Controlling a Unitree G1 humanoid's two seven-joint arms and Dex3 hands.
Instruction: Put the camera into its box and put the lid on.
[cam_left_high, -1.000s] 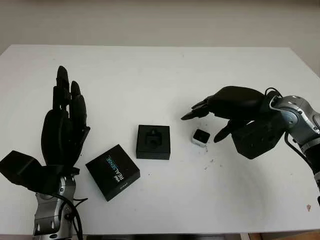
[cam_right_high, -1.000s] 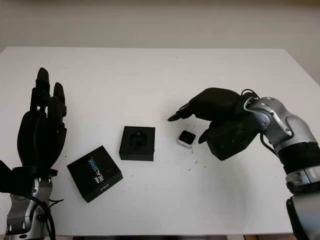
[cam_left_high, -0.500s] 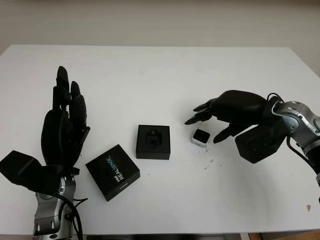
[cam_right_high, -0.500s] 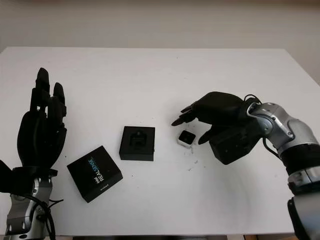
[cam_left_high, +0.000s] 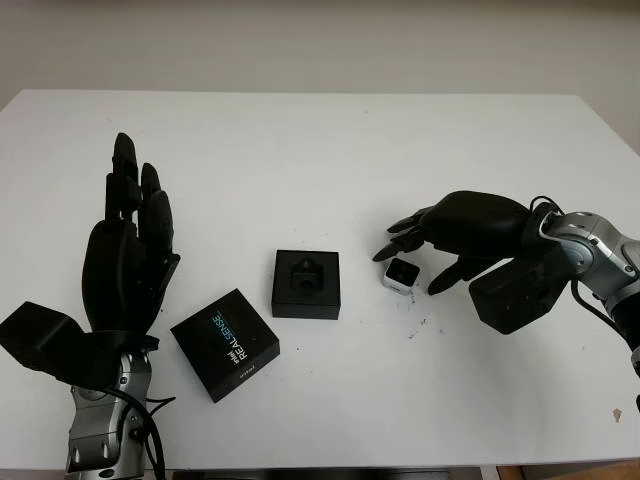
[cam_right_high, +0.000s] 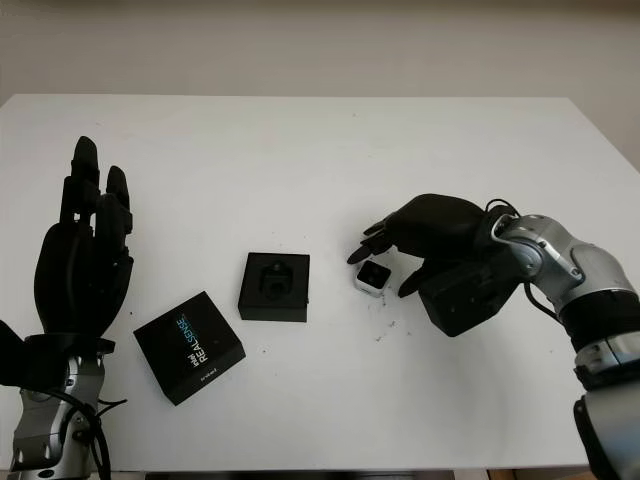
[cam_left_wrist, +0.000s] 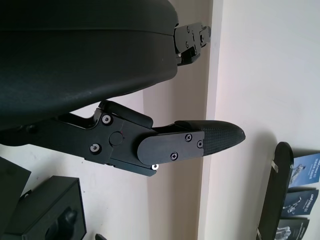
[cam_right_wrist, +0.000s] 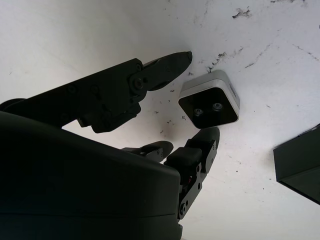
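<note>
The box (cam_right_wrist: 300, 165) is cut off at the picture's edge.

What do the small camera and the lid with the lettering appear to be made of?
Camera: pale silver casing, likely metal or painted plastic, with a glossy dark front showing two small lenses. Lid: matte black, probably printed cardboard, judging by its sharp edges and lettering.

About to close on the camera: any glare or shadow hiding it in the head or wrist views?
Left eye view: even light, small silver-and-black cube camera in soft shadow under the right hand, still readable. Right wrist view: camera face clear, no glare.
</note>
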